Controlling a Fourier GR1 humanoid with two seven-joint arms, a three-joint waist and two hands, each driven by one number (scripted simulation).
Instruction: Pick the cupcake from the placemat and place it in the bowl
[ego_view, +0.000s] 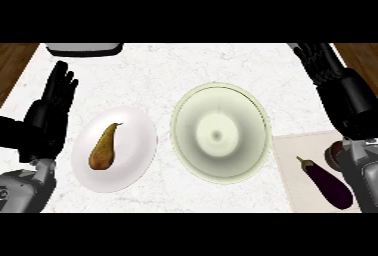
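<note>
Our left hand (52, 107) rests open at nine o'clock, fingers straight, holding nothing. Our right hand (325, 62) hangs at about two o'clock above the white marbled worktop (148, 70), fingers relaxed and empty, its forearm lying across the pale beige rectangular placemat (295, 170) at four o'clock. The brown cupcake (336, 150) sits there (mostly hidden by the forearm), just beside a dark purple aubergine (328, 182). The wide pale green bowl (219, 132) waits empty at centre, near enough for a short carry, we judge. A brown pear (103, 147) lies on the white oval plate (136, 125) at eight o'clock.
</note>
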